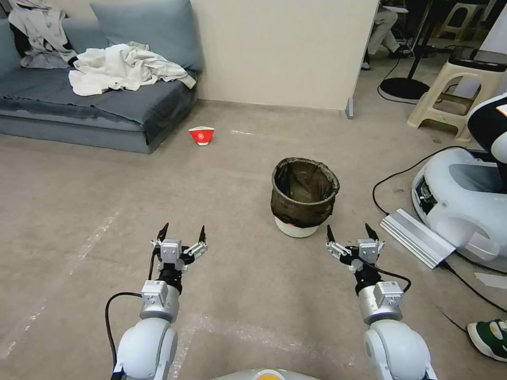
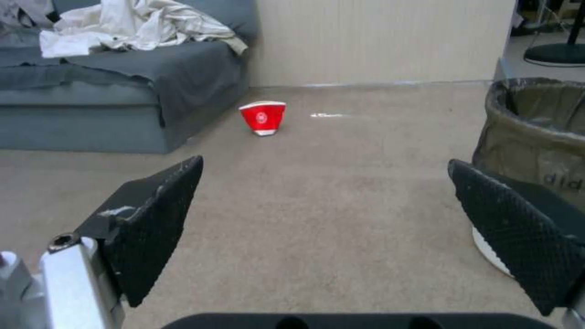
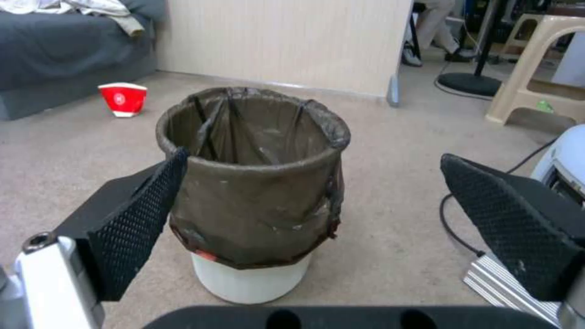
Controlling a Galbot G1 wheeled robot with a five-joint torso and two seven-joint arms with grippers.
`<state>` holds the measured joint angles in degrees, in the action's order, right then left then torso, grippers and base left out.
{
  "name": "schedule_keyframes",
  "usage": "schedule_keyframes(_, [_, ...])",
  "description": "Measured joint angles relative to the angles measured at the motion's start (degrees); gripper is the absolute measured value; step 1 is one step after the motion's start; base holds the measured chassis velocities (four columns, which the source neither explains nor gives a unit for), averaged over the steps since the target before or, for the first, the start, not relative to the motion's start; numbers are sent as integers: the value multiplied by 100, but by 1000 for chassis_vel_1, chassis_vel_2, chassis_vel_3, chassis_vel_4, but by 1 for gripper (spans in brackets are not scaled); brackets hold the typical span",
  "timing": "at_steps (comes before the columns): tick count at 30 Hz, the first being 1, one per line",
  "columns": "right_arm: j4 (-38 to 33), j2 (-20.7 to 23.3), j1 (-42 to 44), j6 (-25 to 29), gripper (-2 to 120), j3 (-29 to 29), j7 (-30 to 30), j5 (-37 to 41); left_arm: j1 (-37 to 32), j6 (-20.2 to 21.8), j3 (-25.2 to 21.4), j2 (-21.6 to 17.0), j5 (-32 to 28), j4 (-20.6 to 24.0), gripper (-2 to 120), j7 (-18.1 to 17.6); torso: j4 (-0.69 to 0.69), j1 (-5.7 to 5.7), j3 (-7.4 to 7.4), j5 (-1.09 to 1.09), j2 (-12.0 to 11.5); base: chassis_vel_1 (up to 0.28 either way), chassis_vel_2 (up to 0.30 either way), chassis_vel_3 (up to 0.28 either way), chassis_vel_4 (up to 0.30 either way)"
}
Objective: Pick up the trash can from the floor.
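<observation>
Trash can (image 1: 304, 198) upright on the floor (image 1: 79, 211), centre of head frame, just above and between both tools, nearer the right one. Right tool (image 1: 353, 233) fingers apart, can just ahead, no contact. Left tool (image 1: 180, 233) lower left, fingers apart, holding nothing. Red paper cup (image 1: 202, 135) upper left by the sofa (image 1: 100, 100).

The bag on the trash can (image 2: 536, 137) has small dark letters low on its side in the left wrist view. They look like "did", and the rest is cut off at the edge. The red-and-white paper cup (image 2: 263, 118) far off on the floor by the sofa has a small round white mark on its red side, but the mark is too small to read. No other words or numbers can be read.
</observation>
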<state>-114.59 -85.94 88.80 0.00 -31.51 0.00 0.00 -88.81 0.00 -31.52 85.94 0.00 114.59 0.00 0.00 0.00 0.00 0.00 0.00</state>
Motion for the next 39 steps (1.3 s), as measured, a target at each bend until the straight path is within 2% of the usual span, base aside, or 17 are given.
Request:
schedule_keyframes(18, [-48, -9, 31, -1, 100, -3, 0, 3, -10, 2, 5, 2, -5, 24, 100, 0, 0, 0, 0, 0, 0, 0, 0, 0, 0])
schedule_keyframes(20, [-330, -74, 211, -66, 100, -29, -16, 24, -131, 124, 78, 71, -108, 326, 100, -14, 1, 0, 0, 1, 0, 0, 0, 0, 0])
schedule_keyframes(21, [-330, -74, 211, -66, 100, -29, -16, 24, -131, 124, 78, 71, -108, 326, 100, -14, 1, 0, 0, 1, 0, 0, 0, 0, 0])
schedule_keyframes(23, [-777, -182, 502, -189, 100, -77, -42, 67, -332, 336, 210, 188, -274, 797, 100, -18, -1, 0, 0, 0, 0, 0, 0, 0, 0])
schedule_keyframes(24, [-777, -182, 502, -189, 100, -77, -42, 67, -332, 336, 210, 188, -274, 797, 100, -18, -1, 0, 0, 0, 0, 0, 0, 0, 0])
schedule_keyframes(28, [-1600, -383, 1038, -420, 100, -166, -89, 148, -693, 711, 454, 394, -581, 1660, 100, -54, 0, 0, 0, 0, 0, 0, 0, 0, 0])
schedule_keyframes(30, [-1858, -445, 1203, -493, 100, -191, -103, 175, -782, 708, 491, 392, -641, 1787, 100, -151, 0, -1, -1, 4, 0, 0, 0, 0, 0])
schedule_keyframes(32, [-2092, -496, 1424, -354, 100, -227, -161, 369, -836, 665, 510, 355, -681, 1806, 100, -242, -2, -1, -1, -5, 0, 0, 0, 0, 0])
schedule_keyframes(35, [-2083, -499, 1455, -159, 100, -234, -197, 505, -844, 606, 499, 323, -685, 1778, 100, -250, 0, 0, -1, 3, 0, 0, 0, 0, 0])
schedule_keyframes(36, [-2062, -498, 1451, -94, 100, -238, -207, 532, -845, 577, 495, 306, -686, 1743, 100, -250, 0, -1, -1, -3, 0, 0, 0, 0, 0])
schedule_keyframes(39, [-1997, -474, 1413, 22, 100, -255, -219, 607, -847, 514, 457, 244, -692, 1660, 100, -243, 1, 0, -1, 2, 0, 0, 0, 0, 0])
